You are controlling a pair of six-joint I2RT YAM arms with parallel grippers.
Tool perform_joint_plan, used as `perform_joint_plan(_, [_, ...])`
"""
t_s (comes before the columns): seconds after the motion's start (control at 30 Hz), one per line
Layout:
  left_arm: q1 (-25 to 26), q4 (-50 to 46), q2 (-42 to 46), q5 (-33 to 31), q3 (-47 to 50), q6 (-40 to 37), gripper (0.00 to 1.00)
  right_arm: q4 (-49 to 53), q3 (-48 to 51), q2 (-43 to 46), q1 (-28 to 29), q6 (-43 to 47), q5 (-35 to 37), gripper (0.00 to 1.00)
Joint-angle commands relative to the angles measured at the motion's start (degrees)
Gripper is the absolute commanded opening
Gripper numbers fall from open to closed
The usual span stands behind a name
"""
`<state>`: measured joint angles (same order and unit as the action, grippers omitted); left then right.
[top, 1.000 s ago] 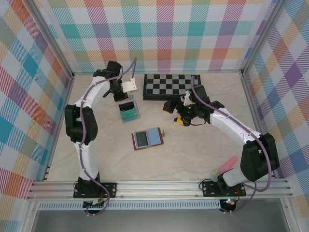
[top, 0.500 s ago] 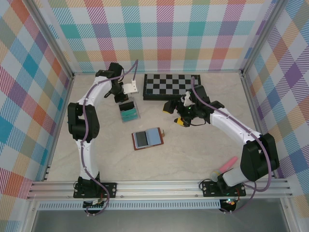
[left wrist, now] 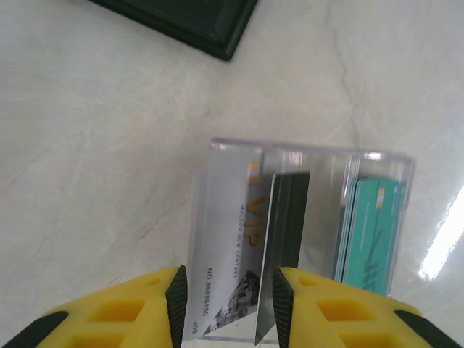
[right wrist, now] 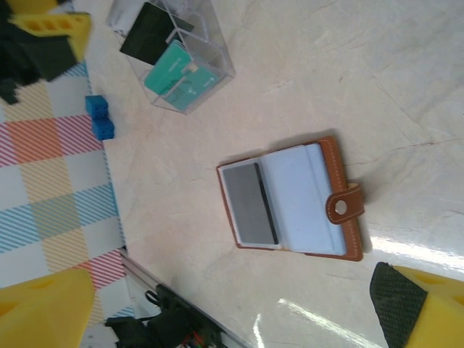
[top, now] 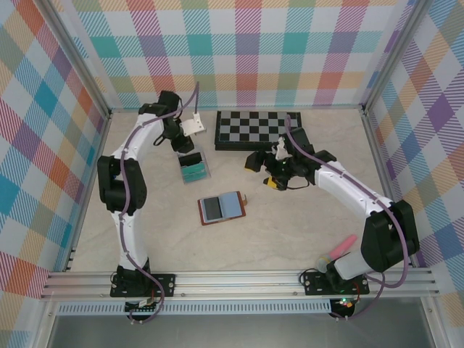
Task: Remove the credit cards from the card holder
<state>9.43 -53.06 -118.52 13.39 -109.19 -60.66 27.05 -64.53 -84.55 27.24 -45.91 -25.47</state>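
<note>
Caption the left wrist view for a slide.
Left end effector open over the clear tray holding a silver VIP card, a dark card and teal cards.

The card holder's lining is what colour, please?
Pale blue-grey lining, best in the right wrist view.

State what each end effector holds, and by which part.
Nothing. Left end effector is open above the clear tray; right end effector is open near the chessboard.

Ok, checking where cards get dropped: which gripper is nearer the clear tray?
Left. The left gripper hangs directly over the clear tray, jaws open; the right gripper sits well off to its right, near the chessboard.
</note>
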Motion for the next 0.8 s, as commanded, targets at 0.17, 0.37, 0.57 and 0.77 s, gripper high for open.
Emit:
perform_joint_plan(0.17, [-0.55, 18.17, 18.69, 8.17, 14.79, 28.36, 0.52, 7.14, -4.75, -7.09, 10.44, 8.50, 9.53, 0.91])
perform_joint_plan(0.37, [-0.44, 24.35, 28.98, 9.23, 26.38, 49.18, 0.59, 3.93, -6.25, -14.55, 15.35, 8.39, 7.06, 0.76])
perform_joint_plan(0.57, [-0.44, 27.31, 35.21, 15.11, 38.40, 65.94, 0.60, -3.11, -7.54, -20.84, 16.88, 9.86, 0.08, 0.58])
perform_joint_plan(0.77, [-0.47, 25.52, 41.22, 7.56, 48.87, 78.47, 0.61, -3.44, -10.13, -25.55, 16.96, 10.54, -0.50, 0.53])
